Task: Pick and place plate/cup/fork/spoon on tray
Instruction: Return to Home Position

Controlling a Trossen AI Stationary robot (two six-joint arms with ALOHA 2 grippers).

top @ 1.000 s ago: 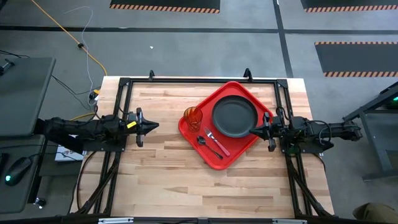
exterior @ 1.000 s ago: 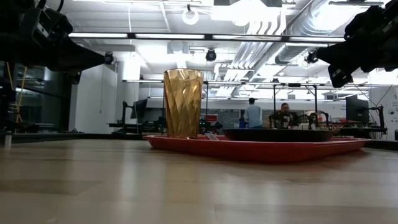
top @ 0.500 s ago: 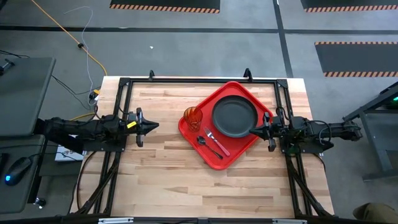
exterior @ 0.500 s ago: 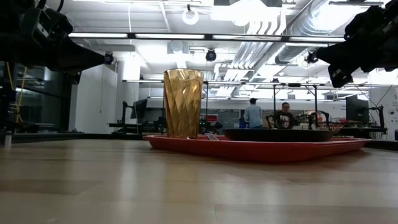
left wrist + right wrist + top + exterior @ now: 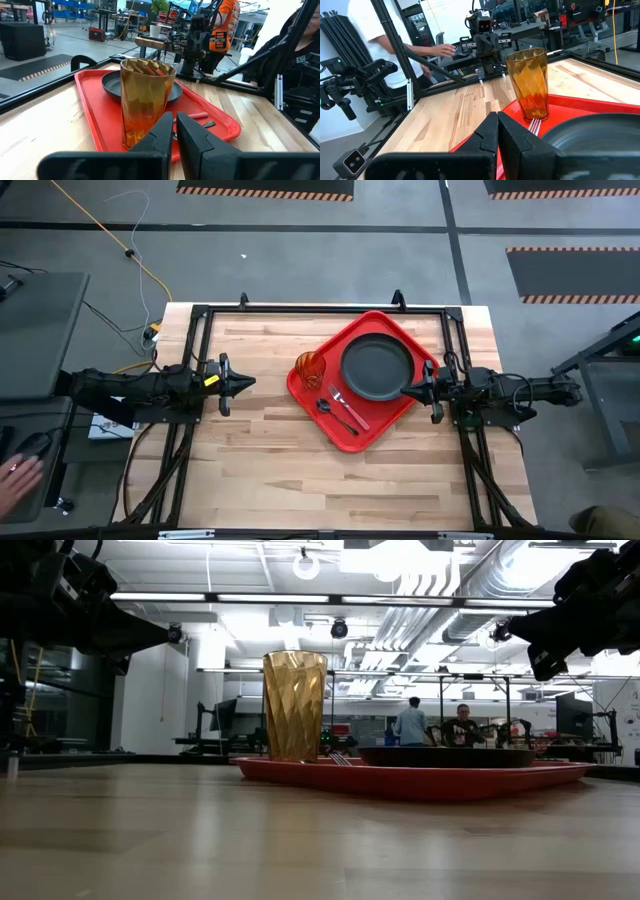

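The red tray [image 5: 392, 330] lies on the table, turned at an angle. On it rest the dark plate [image 5: 377, 367], the amber cup [image 5: 310, 367] standing upright, the red-handled fork [image 5: 349, 408] and the dark spoon [image 5: 333, 413]. My left gripper [image 5: 250, 382] is shut and empty at the table's left side, pointing toward the cup [image 5: 147, 102]. My right gripper [image 5: 405, 391] is shut and empty at the tray's right edge, over the plate's rim [image 5: 600, 131].
A black frame [image 5: 320, 308] runs along the table's far edge and sides. Bare wood lies in front of and left of the tray. People show in the room beyond the table [image 5: 412, 725], and one stands close by in the right wrist view [image 5: 375, 30].
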